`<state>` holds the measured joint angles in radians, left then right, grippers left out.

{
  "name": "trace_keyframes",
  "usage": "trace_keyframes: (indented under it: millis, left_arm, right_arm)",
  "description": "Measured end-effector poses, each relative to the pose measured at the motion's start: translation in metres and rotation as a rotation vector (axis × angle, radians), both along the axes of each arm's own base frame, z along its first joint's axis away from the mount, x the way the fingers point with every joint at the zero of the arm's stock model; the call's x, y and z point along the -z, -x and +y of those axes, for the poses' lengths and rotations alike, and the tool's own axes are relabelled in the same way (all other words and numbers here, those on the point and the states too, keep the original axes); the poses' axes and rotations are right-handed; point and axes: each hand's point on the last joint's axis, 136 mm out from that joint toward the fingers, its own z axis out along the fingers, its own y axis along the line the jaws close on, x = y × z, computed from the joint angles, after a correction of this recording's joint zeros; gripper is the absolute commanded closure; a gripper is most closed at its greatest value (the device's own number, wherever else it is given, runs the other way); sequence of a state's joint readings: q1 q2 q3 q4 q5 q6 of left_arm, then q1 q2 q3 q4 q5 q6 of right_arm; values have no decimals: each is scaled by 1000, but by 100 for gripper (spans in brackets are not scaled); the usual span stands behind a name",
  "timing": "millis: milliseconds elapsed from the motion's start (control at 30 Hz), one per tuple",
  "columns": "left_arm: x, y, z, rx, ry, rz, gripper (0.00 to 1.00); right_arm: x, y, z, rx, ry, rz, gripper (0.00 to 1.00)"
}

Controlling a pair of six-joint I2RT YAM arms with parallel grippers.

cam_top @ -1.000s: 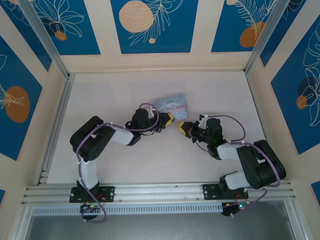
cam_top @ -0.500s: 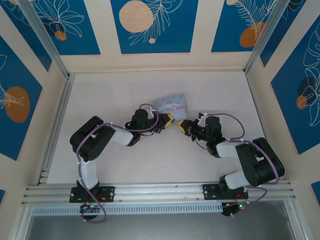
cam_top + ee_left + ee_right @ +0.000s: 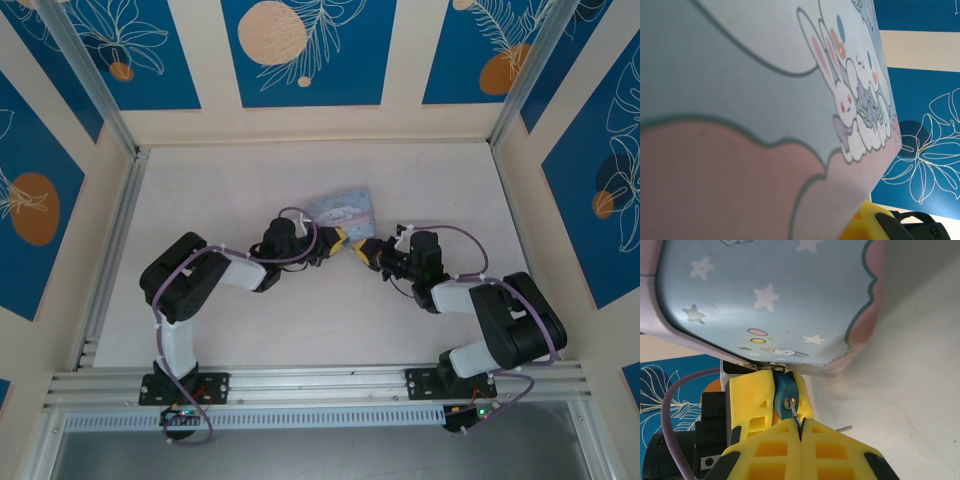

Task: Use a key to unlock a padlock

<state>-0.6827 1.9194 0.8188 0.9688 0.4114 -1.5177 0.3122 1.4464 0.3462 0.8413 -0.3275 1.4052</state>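
White tabletop (image 3: pixel 220 180) between blue floral wall panels (image 3: pixel 300 50); at the overhead view's centre, the left gripper (image 3: pixel 341 238) clamps the bluish padlock (image 3: pixel 782 392) just under a pale blue tin (image 3: pixel 765 295) printed with stars and a white cartoon rabbit. Low in the right wrist view, the right gripper (image 3: pixel 801 432) is pinched shut on the key (image 3: pixel 796 418), its tip at the padlock's keyhole.

Boxed in on 3 sides by cream walls (image 3: pixel 320 125) hung with deep blue panels (image 3: pixel 300 50) (white leaf outlines and orange or peach discs printed on them). Floored with a pale, matte tabletop (image 3: pixel 300 330), evenly lit, with barely a shadow. Framed by 2 slanted aluminium posts (image 3: pixel 90 78) at the back corners, ribbed aluminium rails (image 3: pixel 320 382) along the near edge and, below those, a dull grey strip (image 3: pixel 320 455).
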Motion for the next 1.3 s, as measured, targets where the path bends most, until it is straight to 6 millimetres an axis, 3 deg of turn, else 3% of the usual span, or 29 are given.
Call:
trace_keyframes:
  millis: [900, 1300]
  left_arm:
    - [-2, -5, 5, -18, 14, 11, 100]
    - [-12, -10, 8, -33, 45, -13, 100]
  right_arm:
    - [2, -8, 11, -28, -5, -13, 100]
    - [-11, -12, 18, -49, -43, -28, 100]
